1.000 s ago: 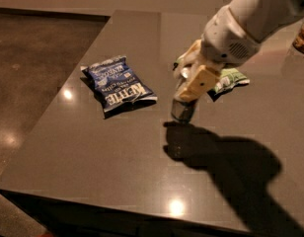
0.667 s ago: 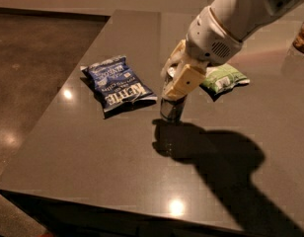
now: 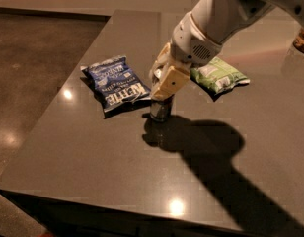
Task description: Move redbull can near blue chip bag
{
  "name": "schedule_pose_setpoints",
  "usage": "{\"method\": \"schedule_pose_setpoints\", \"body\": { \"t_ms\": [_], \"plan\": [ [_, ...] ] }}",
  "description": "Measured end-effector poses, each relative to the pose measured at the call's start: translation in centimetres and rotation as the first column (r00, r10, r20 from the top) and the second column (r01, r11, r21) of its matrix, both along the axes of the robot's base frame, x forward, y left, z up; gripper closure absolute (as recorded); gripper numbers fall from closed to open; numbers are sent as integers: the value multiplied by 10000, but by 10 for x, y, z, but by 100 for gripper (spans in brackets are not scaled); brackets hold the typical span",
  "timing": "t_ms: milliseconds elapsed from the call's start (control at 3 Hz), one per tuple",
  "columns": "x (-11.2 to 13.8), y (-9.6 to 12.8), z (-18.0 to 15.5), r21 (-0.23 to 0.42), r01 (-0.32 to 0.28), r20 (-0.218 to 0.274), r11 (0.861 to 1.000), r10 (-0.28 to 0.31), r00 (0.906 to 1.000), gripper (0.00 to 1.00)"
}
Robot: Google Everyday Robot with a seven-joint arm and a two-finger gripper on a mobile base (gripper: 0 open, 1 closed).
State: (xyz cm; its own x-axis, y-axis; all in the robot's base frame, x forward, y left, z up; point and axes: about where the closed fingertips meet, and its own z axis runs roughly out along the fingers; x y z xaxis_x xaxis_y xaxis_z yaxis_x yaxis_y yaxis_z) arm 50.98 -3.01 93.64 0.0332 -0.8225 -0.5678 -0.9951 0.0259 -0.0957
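The redbull can (image 3: 160, 109) stands upright on the dark table (image 3: 93, 152), its upper part hidden between my fingers. My gripper (image 3: 163, 85) comes down from the upper right and is shut on the can. The blue chip bag (image 3: 116, 82) with white "KETTLE" lettering lies flat just left of the can, its lower right corner close to the can.
A green and white chip bag (image 3: 218, 75) lies to the right, behind my arm. A brown object (image 3: 302, 41) sits at the far right edge. The table's left edge and front edge drop to the floor. My arm's shadow (image 3: 206, 147) falls on the table.
My gripper has carried the can leftward, closer to the blue chip bag. The green and white bag is now more uncovered.
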Motion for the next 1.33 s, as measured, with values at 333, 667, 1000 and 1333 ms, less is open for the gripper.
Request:
{"method": "schedule_pose_setpoints", "body": {
  "t_ms": [333,667,1000,1333],
  "plan": [
    [9,11,-5,-65,-130,50,9999,130,9999,100],
    [19,20,-9,-272,-145,212,9995,151,9997,79],
    [25,23,-9,-357,-93,318,9993,105,9994,56],
    [24,25,-9,-359,-123,317,9993,135,9994,33]
  ]
}}
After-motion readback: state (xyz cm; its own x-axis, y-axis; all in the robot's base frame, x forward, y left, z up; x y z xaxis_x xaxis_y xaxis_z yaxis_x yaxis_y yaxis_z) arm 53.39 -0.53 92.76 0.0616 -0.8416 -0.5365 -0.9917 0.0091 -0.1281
